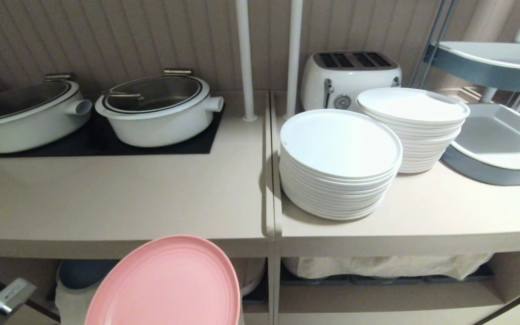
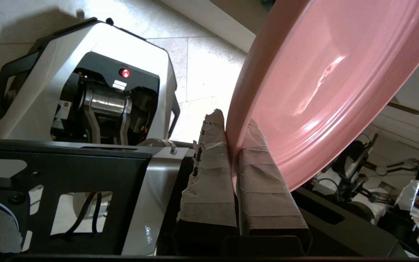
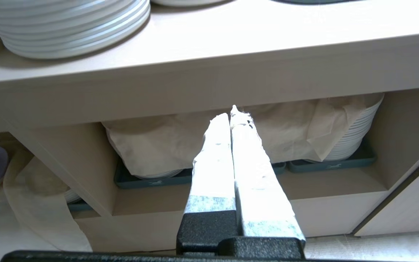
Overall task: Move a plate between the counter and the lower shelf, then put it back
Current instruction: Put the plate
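The pink plate (image 1: 165, 284) hangs tilted in the air in front of the counter's (image 1: 106, 203) thick front edge, low in the head view. It covers part of the lower shelf (image 1: 25, 266) behind it. My left gripper (image 2: 232, 122) is shut on the rim of the plate (image 2: 326, 91), one taped finger on each face. In the head view that gripper is hidden below the plate. My right gripper (image 3: 231, 112) is shut on nothing and hangs in front of the wider cubby to the right of the divider.
Two white pots (image 1: 158, 110) sit on the black hob panel. Two stacks of white plates (image 1: 339, 164) and a toaster (image 1: 350, 76) stand on the right counter, beside a grey-and-white tray rack (image 1: 499, 140). Cloth-covered plate stacks (image 3: 195, 142) fill the right cubby. My base (image 2: 86, 83) is below the left hand.
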{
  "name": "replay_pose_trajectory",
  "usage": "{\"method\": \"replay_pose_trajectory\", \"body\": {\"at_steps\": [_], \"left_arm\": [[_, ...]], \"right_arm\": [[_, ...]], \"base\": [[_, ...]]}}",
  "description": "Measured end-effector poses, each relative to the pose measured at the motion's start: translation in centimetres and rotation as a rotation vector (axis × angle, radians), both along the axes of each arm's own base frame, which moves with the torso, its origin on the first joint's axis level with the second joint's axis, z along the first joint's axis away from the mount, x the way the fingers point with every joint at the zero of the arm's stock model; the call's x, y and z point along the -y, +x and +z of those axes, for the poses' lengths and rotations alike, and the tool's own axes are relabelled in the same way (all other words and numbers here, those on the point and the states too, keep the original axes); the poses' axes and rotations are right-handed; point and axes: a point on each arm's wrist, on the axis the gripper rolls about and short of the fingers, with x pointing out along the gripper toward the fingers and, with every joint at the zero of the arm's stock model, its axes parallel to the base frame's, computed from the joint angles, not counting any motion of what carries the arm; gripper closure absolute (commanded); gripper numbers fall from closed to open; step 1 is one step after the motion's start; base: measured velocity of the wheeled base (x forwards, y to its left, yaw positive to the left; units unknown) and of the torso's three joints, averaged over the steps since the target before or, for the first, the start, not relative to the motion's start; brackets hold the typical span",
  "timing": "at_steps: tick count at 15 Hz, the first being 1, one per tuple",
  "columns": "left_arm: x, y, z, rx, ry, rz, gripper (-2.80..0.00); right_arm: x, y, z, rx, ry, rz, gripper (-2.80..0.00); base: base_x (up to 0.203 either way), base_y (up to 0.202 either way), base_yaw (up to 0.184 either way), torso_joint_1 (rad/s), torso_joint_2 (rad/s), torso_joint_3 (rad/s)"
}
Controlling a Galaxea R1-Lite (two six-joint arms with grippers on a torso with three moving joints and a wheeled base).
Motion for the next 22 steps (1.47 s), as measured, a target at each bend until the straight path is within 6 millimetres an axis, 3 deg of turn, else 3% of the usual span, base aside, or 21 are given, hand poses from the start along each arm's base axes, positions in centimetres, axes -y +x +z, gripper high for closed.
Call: {"method": "replay_pose_trajectory", "body": {"at_steps": [15, 22], "left_arm": [[0.02, 0.05, 0.12, 0.004, -0.003, -0.001, 0.0], [0.07, 0.33, 0.61, 0.021, -0.003, 0.003, 0.0]], "right_arm": [[0.0, 0.0, 0.0, 0.0, 0.001, 0.0, 0.0], [0.0, 0.0, 0.0, 0.0, 0.002, 0.0, 0.0]], "base": [[0.0, 0.0, 0.0, 0.158, -0.33, -0.17], [0.0, 0.0, 0.0, 0.005, -0.01, -0.004]]}}
